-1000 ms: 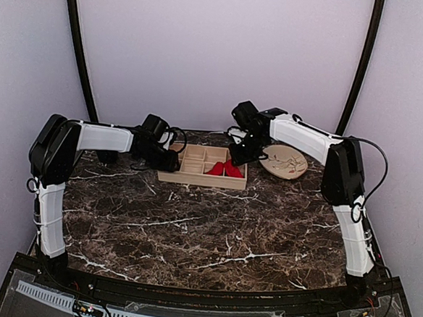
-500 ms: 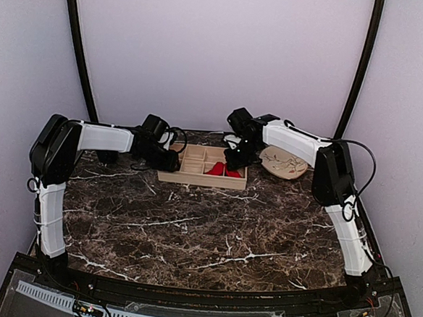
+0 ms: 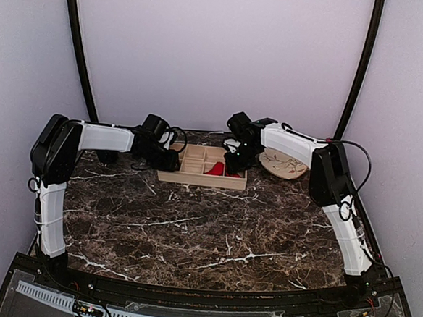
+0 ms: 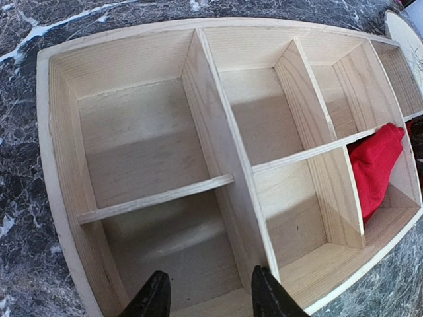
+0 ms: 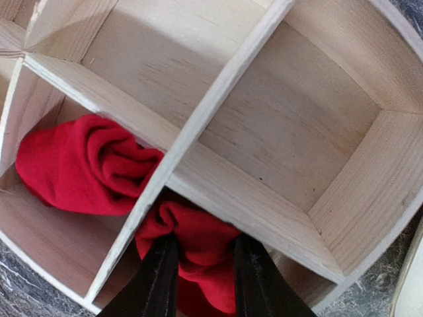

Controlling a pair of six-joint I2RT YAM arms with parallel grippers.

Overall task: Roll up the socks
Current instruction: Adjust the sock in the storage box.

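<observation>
Swinging in from the right, your right arm (image 3: 292, 141) has carried the right gripper (image 5: 203, 247) over the tray (image 4: 63, 165) and down into its right end. Its fingers are now clamped on a fold of red sock (image 5: 192, 241). The socks (image 3: 218, 168) lie rolled into bundles in two adjoining compartments, split by a divider (image 5: 198, 125). Your left gripper (image 4: 210, 285) has stayed at the tray's left end, fingers apart on nothing. By the look of it, you are setting that rolled sock down into its compartment and are about to let go.
</observation>
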